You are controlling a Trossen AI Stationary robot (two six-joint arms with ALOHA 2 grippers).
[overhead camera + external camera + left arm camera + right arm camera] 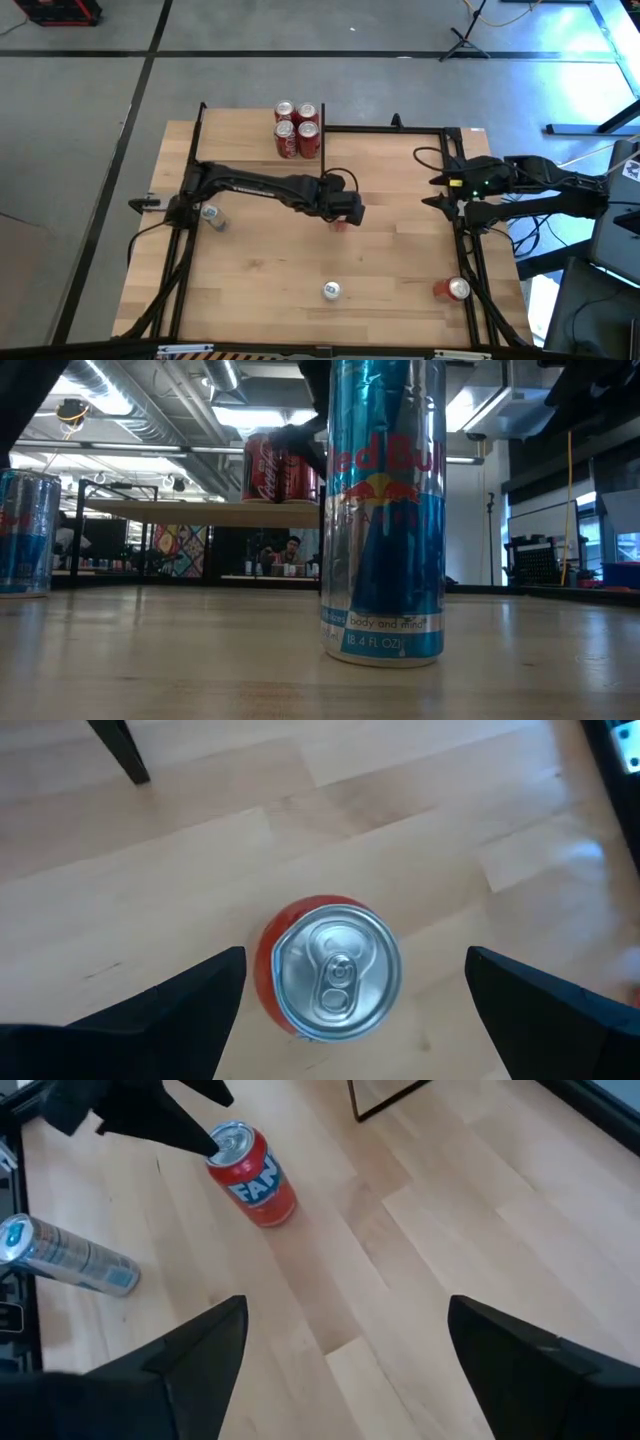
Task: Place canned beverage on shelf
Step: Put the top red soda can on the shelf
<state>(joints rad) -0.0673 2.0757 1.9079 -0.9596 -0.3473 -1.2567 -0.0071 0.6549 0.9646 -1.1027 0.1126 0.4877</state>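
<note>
Left gripper (340, 218) poised over upright red aluminium can (330, 968) at mid-desk, fingers spread.

High view: four red cans (297, 129) stand on the small light-wood shelf with black posts (322, 140) at the far edge of the pale wooden desk (260, 270); a silver can (330, 291) and another red can (453, 289) sit near the front edge; right gripper (436, 192) waits at the right side, fingers apart.
Low view: tall blue-and-silver can (382, 510) stands close up.
Left wrist view: fingers flank the red can, not touching it.
Right wrist view: a slim blue can (65, 1255) stands to the left of the red one.
</note>
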